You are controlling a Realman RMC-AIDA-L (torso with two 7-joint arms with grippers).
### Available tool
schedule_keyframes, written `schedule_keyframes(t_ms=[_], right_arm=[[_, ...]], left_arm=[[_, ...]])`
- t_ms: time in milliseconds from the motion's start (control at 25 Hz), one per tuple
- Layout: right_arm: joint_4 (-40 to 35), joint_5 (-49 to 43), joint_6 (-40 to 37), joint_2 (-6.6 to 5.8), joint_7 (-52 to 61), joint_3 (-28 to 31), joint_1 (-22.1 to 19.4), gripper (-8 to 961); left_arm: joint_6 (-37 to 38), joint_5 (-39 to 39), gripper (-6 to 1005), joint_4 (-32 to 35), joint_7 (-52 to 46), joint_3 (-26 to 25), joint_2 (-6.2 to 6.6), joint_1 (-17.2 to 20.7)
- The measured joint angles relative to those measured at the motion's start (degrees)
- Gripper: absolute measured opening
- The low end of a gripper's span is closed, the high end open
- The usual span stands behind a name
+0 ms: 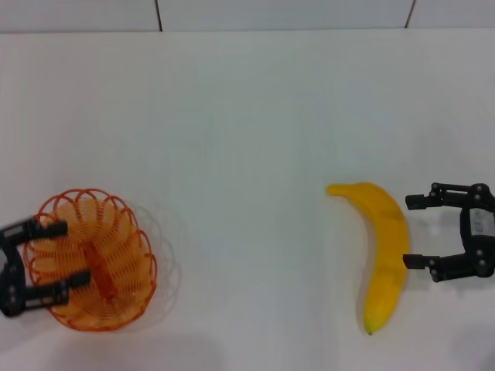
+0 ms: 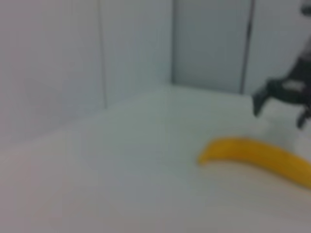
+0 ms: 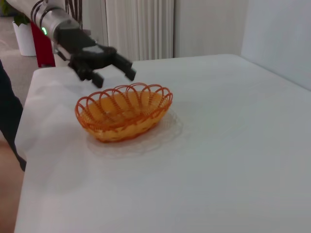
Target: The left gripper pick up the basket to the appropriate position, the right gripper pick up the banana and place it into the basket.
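The left gripper [image 1: 62, 258] is hovering above the basket [image 1: 116, 255] at 8 o'clock on the desk [image 1: 247, 116], fingers spread wide; the right gripper [image 1: 413, 231] is waiting, fingers wide, beside the banana [image 1: 383, 247] at 4 o'clock

Bright, even overhead light; faint shadow under the banana [image 1: 378, 249]; left wrist view badly blurred, head view slightly soft.

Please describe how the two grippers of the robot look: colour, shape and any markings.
Both are black two-fingered claws of skeletal metal links. The right gripper carries a small white label on its body; the left gripper has none. A green light shows on the left arm's grey wrist.
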Motion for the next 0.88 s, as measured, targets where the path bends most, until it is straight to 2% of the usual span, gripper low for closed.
schedule_keyframes(t_ms=[160, 200, 280, 360, 480, 600, 720, 800, 880], right_arm=[[0.0, 0.6, 0.0, 0.05, 0.0, 0.0, 0.0, 886], [0.0, 0.7, 0.0, 0.05, 0.0, 0.0, 0.0, 885], [0.0, 0.8, 0.0, 0.07, 0.0, 0.0, 0.1, 885], [0.0, 0.8, 0.0, 0.15, 0.0, 0.0, 0.3, 885], [0.0, 0.8, 0.0, 0.26, 0.0, 0.0, 0.9, 885], [0.0, 0.8, -0.2, 0.35, 0.0, 0.0, 1.3, 885], [0.0, 0.8, -0.4, 0.41, 0.0, 0.0, 1.4, 885], [0.0, 0.8, -0.4, 0.41, 0.0, 0.0, 1.4, 885], [0.0, 0.8, -0.4, 0.41, 0.0, -0.1, 1.6, 885]], left_arm=[[0.1, -10.6, 860, -0.4, -2.1, -0.2, -0.16, -1.0], [-0.4, -16.3, 860, -0.4, -7.4, -0.4, -0.15, -2.9], [-0.9, -17.9, 860, -0.4, -10.1, -0.5, -0.12, -3.8], [-3.4, -18.5, 859, 0.8, -19.7, -1.1, 0.33, -6.8], [-7.9, -14.5, 859, 4.1, -34.3, -0.7, 1.87, -11.3], [-9.9, -5.0, 860, 7.4, -46.8, -0.1, 4.52, -16.6], [-8.4, 5.0, 860, 9.5, -53.0, 1.6, 7.37, -22.4], [-6.3, 10.1, 860, 11.4, -55.7, 5.2, 9.04, -25.4], [-4.8, 13.1, 859, 14.4, -56.7, 9.4, 9.52, -26.7]])
